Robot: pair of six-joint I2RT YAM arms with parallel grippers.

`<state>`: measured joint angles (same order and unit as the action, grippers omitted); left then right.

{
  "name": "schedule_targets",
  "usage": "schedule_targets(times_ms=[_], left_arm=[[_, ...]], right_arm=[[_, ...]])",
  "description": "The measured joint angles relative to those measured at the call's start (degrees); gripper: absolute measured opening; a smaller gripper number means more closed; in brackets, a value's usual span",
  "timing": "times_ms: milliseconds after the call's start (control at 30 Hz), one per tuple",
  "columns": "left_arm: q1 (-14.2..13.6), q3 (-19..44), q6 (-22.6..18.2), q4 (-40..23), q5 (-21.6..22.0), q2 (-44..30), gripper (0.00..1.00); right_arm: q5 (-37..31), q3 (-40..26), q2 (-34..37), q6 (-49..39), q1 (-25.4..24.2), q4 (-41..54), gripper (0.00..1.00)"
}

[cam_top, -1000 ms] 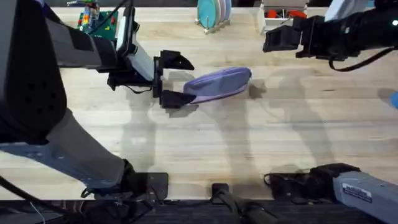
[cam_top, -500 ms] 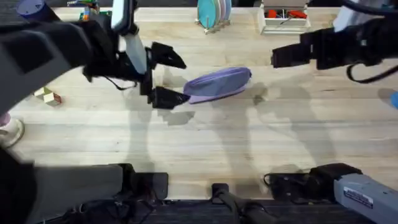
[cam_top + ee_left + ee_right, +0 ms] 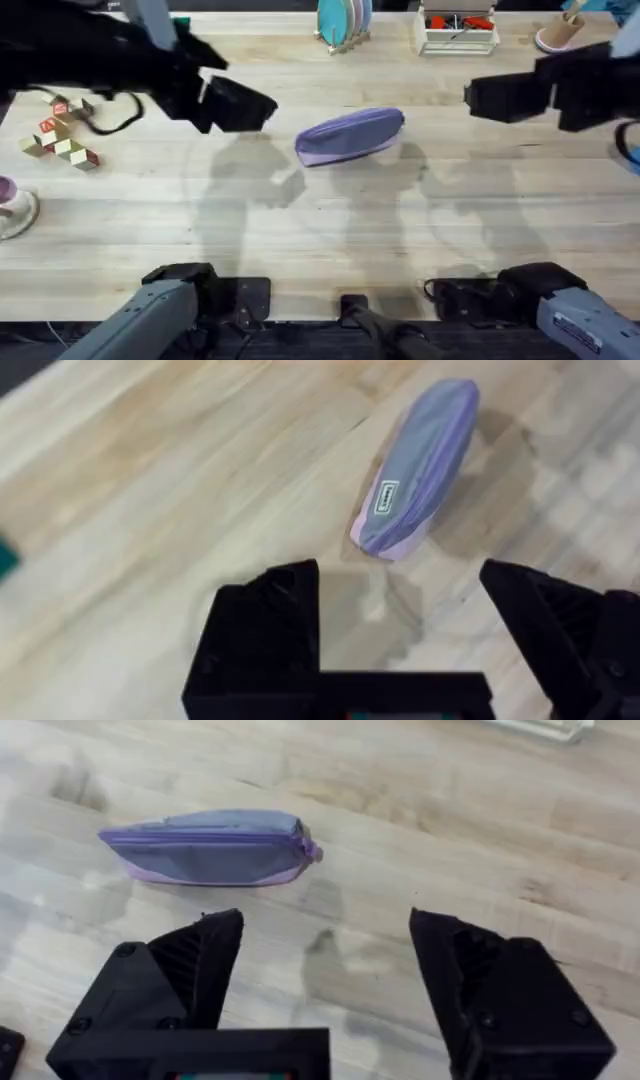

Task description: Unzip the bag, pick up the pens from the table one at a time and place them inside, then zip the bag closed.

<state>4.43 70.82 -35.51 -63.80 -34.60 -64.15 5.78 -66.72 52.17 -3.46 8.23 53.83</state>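
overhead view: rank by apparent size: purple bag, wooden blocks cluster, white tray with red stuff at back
1. bag, clearly the largest.
2. white tray and wooden blocks: too close to rank, and the tray sits farther from the camera, so its look may understate it.

lab bench | wooden table | 2 robot arms | toy blocks

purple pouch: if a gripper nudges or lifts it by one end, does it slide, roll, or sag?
The bag looks like soft fabric, so it would probably sag if lifted by one end. It lies flat and long on the table, so rolling seems unlikely; a nudge would more likely slide or pivot it. The zipper appears closed.
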Motion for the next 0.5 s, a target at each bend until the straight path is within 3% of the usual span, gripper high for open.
schedule_targets(times_ms=[100,200,500], left_arm=[[0.0,2.2,8.4,-2.8,4.3,2.1,0.995],[0.0,2.6,13.2,-4.7,6.6,3.2,0.995],[0.0,2.6,17.8,-5.8,8.9,3.3,0.996]], right_arm=[[0.0,0.0,-2.0,0.0,0.0,1.3,0.996],[0.0,0.0,-3.2,0.0,0.0,2.1,0.996],[0.0,0.0,-3.4,0.0,0.0,2.2,0.996]])
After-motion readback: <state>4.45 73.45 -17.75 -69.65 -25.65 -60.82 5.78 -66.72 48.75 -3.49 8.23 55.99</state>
